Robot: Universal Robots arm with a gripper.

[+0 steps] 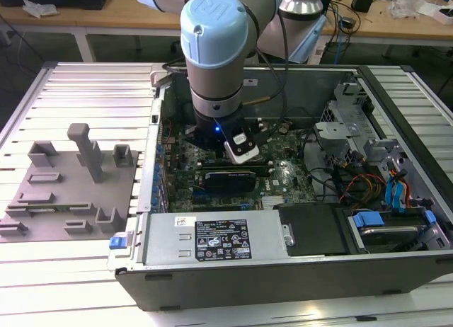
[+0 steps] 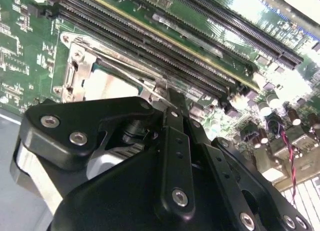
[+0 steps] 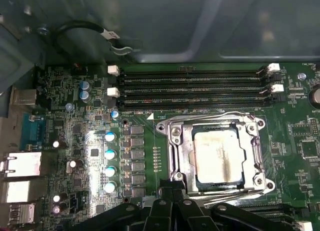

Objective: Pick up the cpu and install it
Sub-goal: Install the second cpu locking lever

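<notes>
First wrist view: the cpu [image 3: 216, 155] is being shown lying flat inside the socket frame [image 3: 176, 141] on the motherboard [image 3: 65, 126], its silver-white top stained with a dull residue. The memory slots [image 3: 192, 88] are running just beside the frame. The claw [image 3: 167, 196] is hanging close over the frame's near edge; it is pressed together, and nothing is being seen pinched in it. In the exterior view the arm [image 1: 216, 51] is reaching down into the open computer case [image 1: 396, 93] on the bench [image 1: 78, 79].

The chip is being judged light, stiff and thin, with a smooth lid likely to slip and a delicate underside; its opposite rims are being judged the safest hold. Labels are being seen on the power supply [image 1: 219, 238]; no print is being read off.
</notes>
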